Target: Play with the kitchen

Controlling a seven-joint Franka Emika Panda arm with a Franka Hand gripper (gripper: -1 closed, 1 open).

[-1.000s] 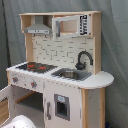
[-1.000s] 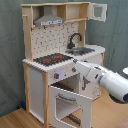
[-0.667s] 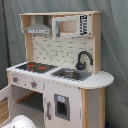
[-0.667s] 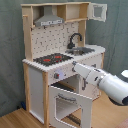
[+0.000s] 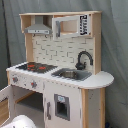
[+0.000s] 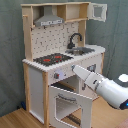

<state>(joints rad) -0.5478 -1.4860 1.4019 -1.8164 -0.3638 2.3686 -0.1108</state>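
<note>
The kitchen [image 5: 65, 75] is a tall toy of light wood and white panels, seen in both exterior views. It has a red-ringed black hob [image 5: 37, 66], a black tap [image 5: 84, 59] over the sink [image 5: 72, 75], and a grey hood [image 5: 37, 30]. In the second exterior view the kitchen [image 6: 40, 80] has its windowed oven door [image 6: 70, 102] swung open sideways. My gripper [image 6: 76, 69] is at the end of the white arm [image 6: 107, 89], close to the knob panel just under the hob [image 6: 50, 60] and above the open door. In the first exterior view only a white part of the arm [image 5: 20, 122] shows at the bottom left.
An upper cabinet door [image 6: 98, 11] with a window stands open at the top of the kitchen. A grey curtain [image 5: 115, 45] hangs behind. The wooden floor [image 6: 15, 117] lies in front of the oven.
The arm's tip has dropped a little, from hob height down to the front knob panel. The kitchen and its doors have not moved.
</note>
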